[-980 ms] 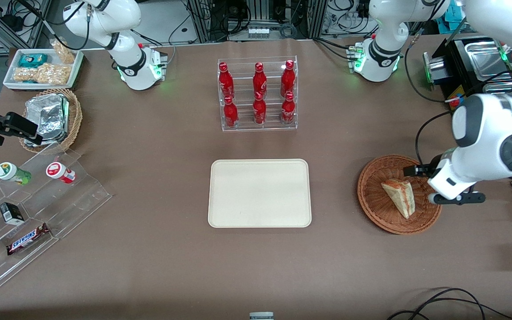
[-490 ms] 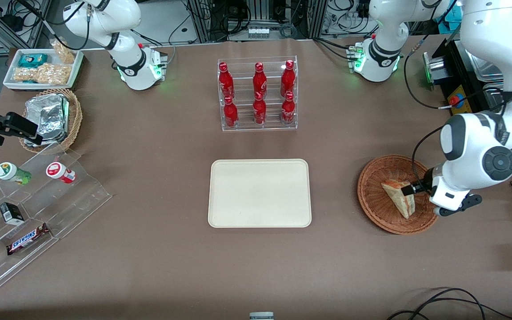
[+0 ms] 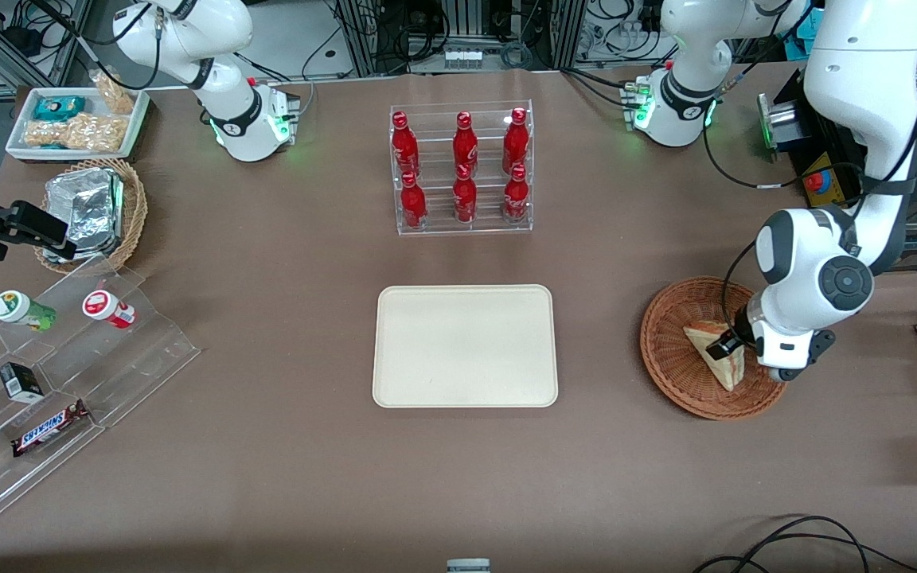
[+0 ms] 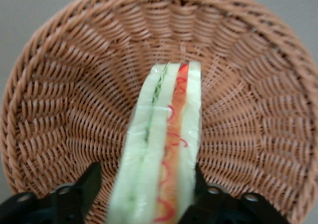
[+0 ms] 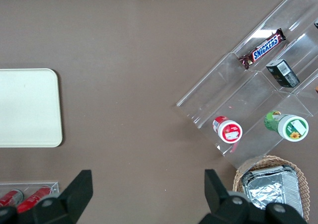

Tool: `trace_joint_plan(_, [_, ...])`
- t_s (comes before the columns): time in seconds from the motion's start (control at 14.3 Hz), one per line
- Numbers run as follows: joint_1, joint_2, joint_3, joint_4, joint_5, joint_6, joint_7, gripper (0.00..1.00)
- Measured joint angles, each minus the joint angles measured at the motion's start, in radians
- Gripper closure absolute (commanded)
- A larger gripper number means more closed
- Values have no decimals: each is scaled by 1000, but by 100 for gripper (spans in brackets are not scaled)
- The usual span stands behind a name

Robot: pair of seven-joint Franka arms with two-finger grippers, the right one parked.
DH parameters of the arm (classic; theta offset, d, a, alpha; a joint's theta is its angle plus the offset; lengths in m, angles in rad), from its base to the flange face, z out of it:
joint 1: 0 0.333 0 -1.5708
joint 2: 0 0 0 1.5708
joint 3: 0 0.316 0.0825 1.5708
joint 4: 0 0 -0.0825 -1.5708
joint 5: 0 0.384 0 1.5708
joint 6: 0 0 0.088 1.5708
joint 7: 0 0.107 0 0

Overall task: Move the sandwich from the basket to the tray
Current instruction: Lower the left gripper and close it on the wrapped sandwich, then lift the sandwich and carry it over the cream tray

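Observation:
The sandwich (image 3: 731,371), a pale bread wedge with orange-red and green filling in clear wrap, lies in the reddish-brown wicker basket (image 3: 665,322) toward the working arm's end of the table. My gripper (image 3: 723,347) is down inside the basket, open, with one finger on each side of the sandwich (image 4: 166,134). In the left wrist view the gripper (image 4: 146,186) straddles the wedge's edge: one finger touches the bread, the other stands a little off it, with basket (image 4: 74,85) weave all around. The cream tray (image 3: 465,346) lies bare at mid-table, beside the basket.
An acrylic rack of red bottles (image 3: 462,167) stands farther from the camera than the tray. Toward the parked arm's end are a stepped acrylic shelf (image 3: 68,358) with snacks, a tan basket of foil packs (image 3: 92,211) and a white snack tray (image 3: 76,119).
The working arm has swung in over the basket and lowered. Its gripper went from the basket's rim to straddling the sandwich. The sandwich has not moved.

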Motion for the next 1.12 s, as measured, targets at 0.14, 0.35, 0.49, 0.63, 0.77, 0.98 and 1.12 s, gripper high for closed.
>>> trace_joint_plan(0.14, [0,0,-4,7,-1,-3,-10,100])
trace_joint_plan(0.35, [0,-2,-23,82,-1,-142,-11,100])
trace_joint_plan(0.49, [0,-7,-64,164,-1,-243,-10,100])
trace_joint_plan(0.63, [-4,-8,-135,202,5,-261,23,98])
trace_joint_plan(0.77, [-28,5,-206,229,9,-245,167,95])
trace_joint_plan(0.98, [-168,84,-228,346,11,-240,220,95])
trace_joint_plan(1.12, [-278,166,-229,445,48,-237,143,96])
